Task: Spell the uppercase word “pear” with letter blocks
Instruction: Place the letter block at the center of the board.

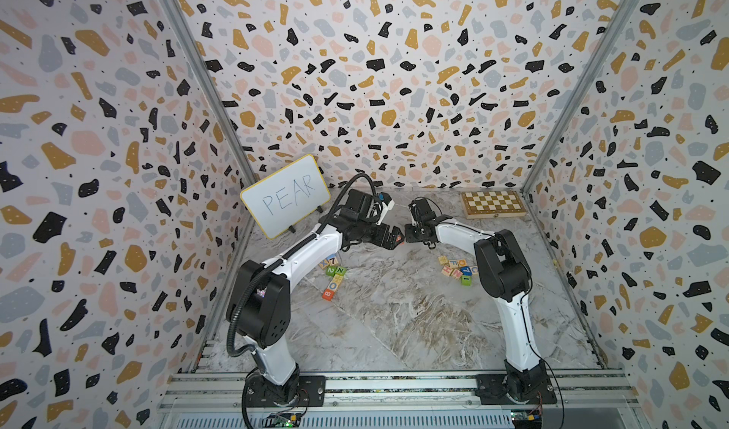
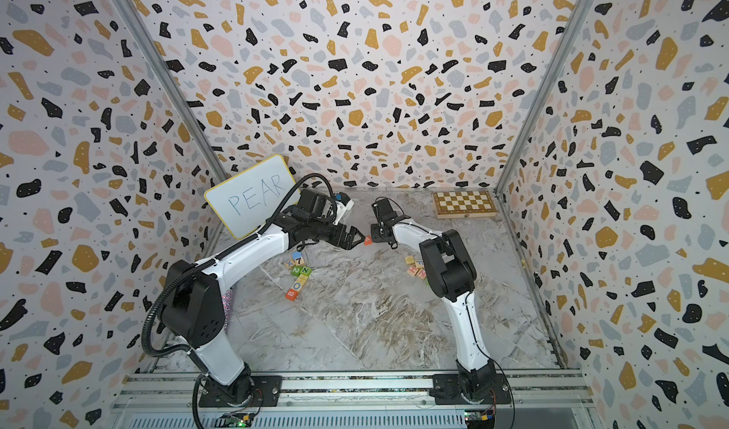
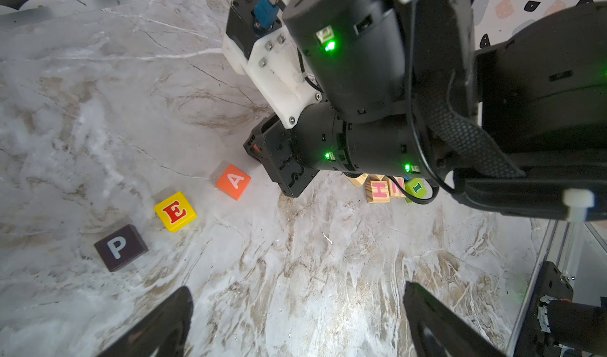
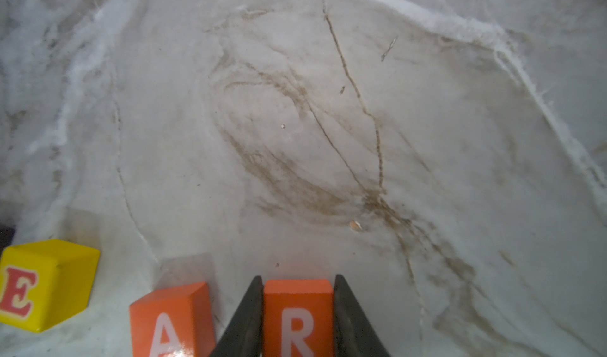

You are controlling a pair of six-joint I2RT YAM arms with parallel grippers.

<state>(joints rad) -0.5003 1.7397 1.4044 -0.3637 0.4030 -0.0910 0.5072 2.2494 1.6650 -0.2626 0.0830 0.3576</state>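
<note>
Right pincer (image 4: 298, 277) pinches the R block (image 4: 297, 309) by opposite flat sides, A block (image 4: 170, 319) just beside it. Looks light, rigid; left pincer (image 3: 295, 288) gapes empty.

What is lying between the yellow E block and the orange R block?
The orange A block and, beside the R block, one finger of the right tool shut on it. The right wrist view shows this.

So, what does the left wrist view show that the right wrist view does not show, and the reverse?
Left wrist only: the letter on the P block, the H block and I block in a pile, the right arm. Right wrist only: the letter on the R block, gripped by the right end effector. Both: the E block, the A block, the marble table.
</note>
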